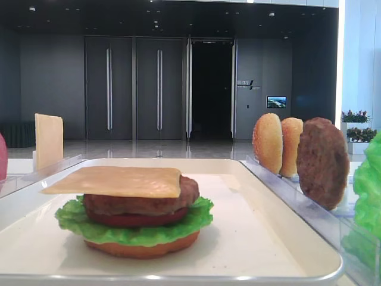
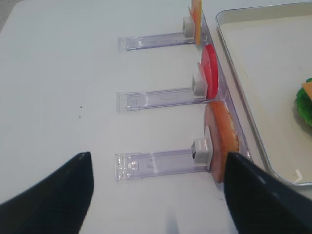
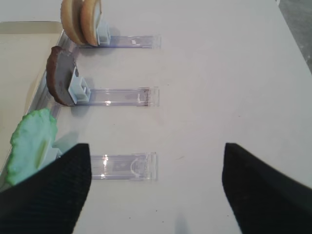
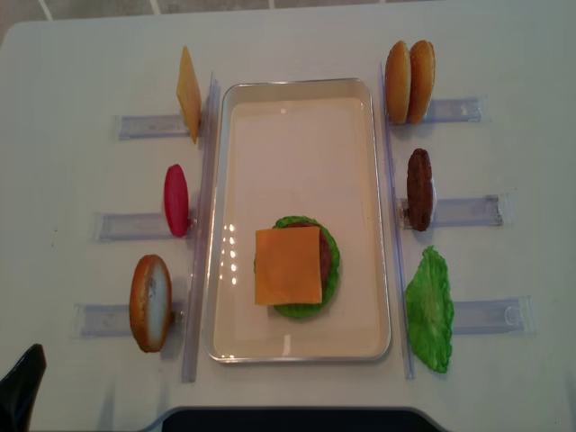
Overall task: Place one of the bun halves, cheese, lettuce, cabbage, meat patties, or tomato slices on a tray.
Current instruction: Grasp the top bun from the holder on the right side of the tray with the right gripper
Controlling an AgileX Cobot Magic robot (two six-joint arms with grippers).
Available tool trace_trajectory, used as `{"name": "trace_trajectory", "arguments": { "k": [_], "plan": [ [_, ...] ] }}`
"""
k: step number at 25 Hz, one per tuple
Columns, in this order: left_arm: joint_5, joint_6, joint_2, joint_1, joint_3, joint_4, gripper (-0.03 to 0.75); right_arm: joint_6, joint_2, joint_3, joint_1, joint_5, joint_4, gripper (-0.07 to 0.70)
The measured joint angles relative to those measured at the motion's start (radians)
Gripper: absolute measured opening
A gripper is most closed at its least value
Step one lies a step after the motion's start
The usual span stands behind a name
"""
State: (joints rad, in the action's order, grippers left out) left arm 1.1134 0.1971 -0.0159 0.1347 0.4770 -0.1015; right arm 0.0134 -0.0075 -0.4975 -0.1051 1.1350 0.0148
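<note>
Front view, nearest: stacked burger (image 1: 134,211) on the white tray (image 1: 286,262), bun bottom, lettuce, tomato, patty, with a cheese slice (image 1: 116,182) on top.
Front view, right rack: two sesame bun halves (image 1: 269,143) and a meat patty (image 1: 322,162) stand on edge; spare lettuce (image 1: 369,185) at the frame's edge.
Front view, left: another cheese slice (image 1: 49,140) upright.
Front view, room: dark panelled wall with tall doors, one doorway open and black; small lit screen, potted flowers by a bright window.
Right wrist view: right pincer (image 3: 156,190) open wide over bare white counter (image 3: 229,73), holding nothing; clear racks (image 3: 122,97) beside it carry buns, patty and lettuce.
Left wrist view: left pincer (image 2: 158,192) open too, empty; racks here hold cheese, red tomato slices (image 2: 209,78) and the orange-brown bun bottom (image 2: 224,141), right beside the tray's rim.
Overhead view: tray in mid-counter, burger in its near half under the cheese square; racks line both long sides; a dark pincer tip shows at the lower left corner.
</note>
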Motion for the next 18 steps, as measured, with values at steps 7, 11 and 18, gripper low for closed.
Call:
{"name": "trace_trajectory", "arguments": {
  "k": [7,11,18],
  "plan": [
    [0.000,-0.001,0.000,0.000,0.000,0.000,0.639,0.000,0.000,0.000,0.000,0.000,0.000,0.555],
    [0.000,-0.002,0.000,0.000,0.000,0.001,0.639,0.000,0.000,0.000,0.000,0.000,-0.001,0.555],
    [0.000,-0.015,0.000,0.000,0.000,0.009,0.642,0.013,0.099,-0.024,0.000,0.015,-0.002,0.555]
  ]
}}
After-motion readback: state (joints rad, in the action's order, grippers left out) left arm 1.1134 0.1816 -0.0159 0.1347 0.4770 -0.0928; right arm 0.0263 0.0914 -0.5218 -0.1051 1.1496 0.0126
